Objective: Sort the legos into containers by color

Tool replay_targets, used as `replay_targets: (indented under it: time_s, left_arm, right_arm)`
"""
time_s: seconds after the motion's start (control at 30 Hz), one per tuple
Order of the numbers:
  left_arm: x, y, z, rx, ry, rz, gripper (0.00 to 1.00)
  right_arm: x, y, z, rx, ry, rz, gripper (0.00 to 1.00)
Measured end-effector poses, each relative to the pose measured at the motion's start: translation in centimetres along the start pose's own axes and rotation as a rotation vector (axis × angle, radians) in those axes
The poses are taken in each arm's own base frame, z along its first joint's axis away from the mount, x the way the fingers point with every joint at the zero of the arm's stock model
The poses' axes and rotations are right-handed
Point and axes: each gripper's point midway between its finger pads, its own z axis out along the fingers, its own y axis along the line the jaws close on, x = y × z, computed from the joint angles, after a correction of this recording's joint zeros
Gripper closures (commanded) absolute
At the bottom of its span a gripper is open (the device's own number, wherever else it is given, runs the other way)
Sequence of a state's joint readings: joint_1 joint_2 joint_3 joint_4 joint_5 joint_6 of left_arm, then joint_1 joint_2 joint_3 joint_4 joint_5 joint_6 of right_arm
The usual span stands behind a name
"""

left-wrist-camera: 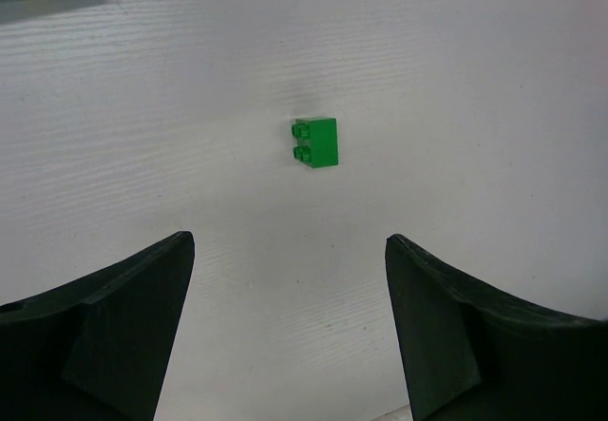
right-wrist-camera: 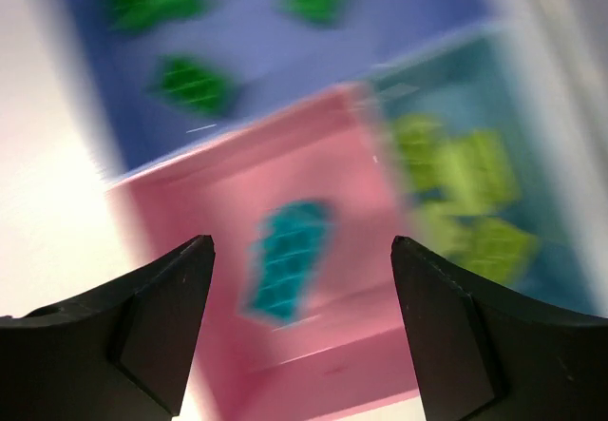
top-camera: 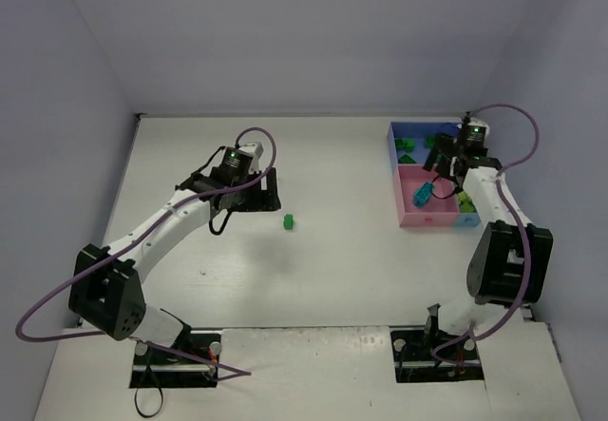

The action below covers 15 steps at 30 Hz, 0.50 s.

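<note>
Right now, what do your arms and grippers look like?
The left arm and right arm match: white links, black joints, a trailing purple cable, a green light at the wrist. The left gripper and right gripper each have two matte black, wedge-shaped fingers.

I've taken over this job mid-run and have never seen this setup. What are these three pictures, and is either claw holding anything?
These are two robot arms bolted to a white table. The overhead picture looks down from behind them. The other two come from a camera on each wrist, with that arm's dark fingers at the bottom. The left gripper is open and empty, facing a lone green brick on the table. The right gripper, also open and empty, is above the joined trays; its picture is blurred. The blue tray holds green bricks, the pink tray a cyan piece, the light blue tray yellow-green bricks.
</note>
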State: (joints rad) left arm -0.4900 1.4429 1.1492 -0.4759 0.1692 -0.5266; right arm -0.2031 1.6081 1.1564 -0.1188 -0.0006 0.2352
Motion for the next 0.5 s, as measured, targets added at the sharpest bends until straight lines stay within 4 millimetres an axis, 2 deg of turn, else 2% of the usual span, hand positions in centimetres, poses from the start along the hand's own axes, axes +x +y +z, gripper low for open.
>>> replay_targets:
  time_s: [0.07, 0.13, 0.23, 0.27, 0.33, 0.4, 0.5]
  left_arm:
    - [-0.3, 0.3, -0.1, -0.021, -0.017, 0.000, 0.25]
    - [-0.8, 0.7, -0.6, -0.040, -0.037, -0.001, 0.25]
    - [-1.9, 1.0, -1.7, -0.062, -0.086, -0.005, 0.25]
    - [-2.4, 1.2, -2.1, -0.068, -0.105, -0.009, 0.25]
    - [-3.2, 1.6, -3.0, -0.084, -0.142, -0.017, 0.25]
    - [-3.6, 2.0, -3.7, -0.101, -0.165, -0.022, 0.25]
    - [-3.8, 2.7, -4.4, -0.132, -0.178, -0.030, 0.25]
  right_arm:
    - [0.1, 4.8, -1.8, -0.119, -0.019, -0.064, 0.28]
    - [0.7, 10.5, -4.2, -0.254, -0.038, -0.149, 0.27]
    - [3.9, 19.5, -8.4, -0.473, -0.041, -0.292, 0.26]
    - [5.3, 21.8, -9.7, -0.531, -0.033, -0.334, 0.25]
    - [8.8, 25.7, -12.1, -0.636, 0.001, -0.416, 0.25]
    - [11.5, 28.5, -13.4, -0.692, 0.036, -0.464, 0.24]
    - [15.3, 31.1, -13.4, -0.697, 0.089, -0.495, 0.22]
